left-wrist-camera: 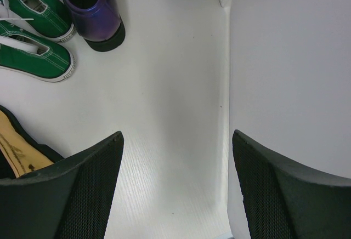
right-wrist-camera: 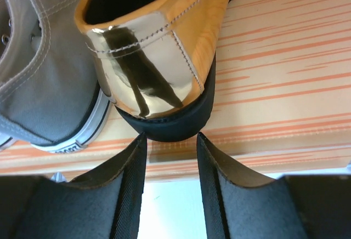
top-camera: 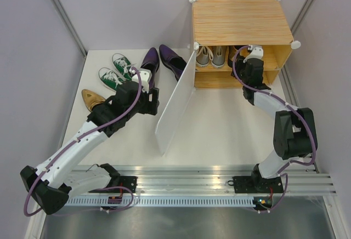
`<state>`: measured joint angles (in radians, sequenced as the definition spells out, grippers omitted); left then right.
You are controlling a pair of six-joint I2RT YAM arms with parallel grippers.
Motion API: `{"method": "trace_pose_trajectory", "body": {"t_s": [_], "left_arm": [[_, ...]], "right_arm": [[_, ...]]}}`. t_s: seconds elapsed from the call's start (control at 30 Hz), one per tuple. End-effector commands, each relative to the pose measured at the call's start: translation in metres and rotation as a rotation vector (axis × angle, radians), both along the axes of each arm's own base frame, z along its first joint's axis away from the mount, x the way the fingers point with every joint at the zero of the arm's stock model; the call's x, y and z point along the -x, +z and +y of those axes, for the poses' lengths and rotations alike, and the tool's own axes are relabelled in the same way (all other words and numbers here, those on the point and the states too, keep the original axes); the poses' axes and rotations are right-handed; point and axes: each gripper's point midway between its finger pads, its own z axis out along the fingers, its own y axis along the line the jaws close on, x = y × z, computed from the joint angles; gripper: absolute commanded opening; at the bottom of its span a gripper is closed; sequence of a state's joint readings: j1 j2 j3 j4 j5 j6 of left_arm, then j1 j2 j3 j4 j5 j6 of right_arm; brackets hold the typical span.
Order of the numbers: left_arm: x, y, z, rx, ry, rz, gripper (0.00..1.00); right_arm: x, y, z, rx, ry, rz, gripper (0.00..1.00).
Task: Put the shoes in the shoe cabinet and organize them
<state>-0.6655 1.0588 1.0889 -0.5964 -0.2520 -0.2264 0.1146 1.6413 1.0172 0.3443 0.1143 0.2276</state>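
Supporting surface: white tabletop (top-camera: 219, 118), pale lilac walls (top-camera: 137, 9) around.
Cabinet: light bamboo-grain shoe cabinet (top-camera: 241, 20), far right, white door (top-camera: 175, 102) open.
Gold shoe: shiny gold pointed shoe (right-wrist-camera: 164, 47) on cabinet shelf (right-wrist-camera: 285, 58) beside grey sneaker (right-wrist-camera: 44, 74); long axis front-to-back, heel outward.
Right fingers (right-wrist-camera: 115, 195): narrow gap, empty, at heel.
Left fingers (left-wrist-camera: 77, 195): wide, above tabletop.

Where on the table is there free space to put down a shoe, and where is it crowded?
Free: the table between the door and the right arm. Crowded: left of the door, among green sneakers, purple shoes, gold shoe.
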Motion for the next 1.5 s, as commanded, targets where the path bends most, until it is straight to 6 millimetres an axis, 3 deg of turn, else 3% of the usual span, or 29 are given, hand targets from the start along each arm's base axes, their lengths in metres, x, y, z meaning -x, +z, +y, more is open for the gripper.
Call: {"method": "trace_pose_trajectory", "body": {"t_s": [0.0,0.53,0.77,1.07,1.33,1.37,1.43,1.47], "left_arm": [[0.001,0.004,-0.004,-0.008,-0.038,-0.024,0.83],[0.000,0.004,-0.003,-0.014,-0.034,-0.025,0.83],[0.000,0.003,-0.003,-0.016,-0.034,-0.023,0.84],[0.000,0.002,-0.003,-0.018,-0.034,-0.020,0.84],[-0.002,0.000,-0.002,-0.025,-0.024,-0.020,0.84],[-0.002,0.001,0.000,-0.029,-0.014,-0.023,0.84],[-0.004,-0.001,0.003,-0.040,0.004,-0.024,0.84],[-0.005,0.000,0.004,-0.041,0.011,-0.029,0.84]], "right_arm": [[-0.012,0.004,-0.009,-0.031,-0.049,-0.014,0.45],[-0.036,0.019,-0.016,-0.029,-0.087,-0.056,0.43],[-0.035,0.016,-0.012,-0.042,-0.068,-0.053,0.44],[-0.004,0.012,-0.012,-0.064,-0.061,-0.046,0.62],[0.034,-0.005,-0.017,-0.069,-0.075,-0.004,0.64],[0.040,0.004,-0.016,-0.076,-0.069,-0.025,0.64],[0.054,-0.003,-0.015,-0.088,-0.061,-0.011,0.64],[0.061,0.007,-0.014,-0.099,-0.049,-0.034,0.64]]}}
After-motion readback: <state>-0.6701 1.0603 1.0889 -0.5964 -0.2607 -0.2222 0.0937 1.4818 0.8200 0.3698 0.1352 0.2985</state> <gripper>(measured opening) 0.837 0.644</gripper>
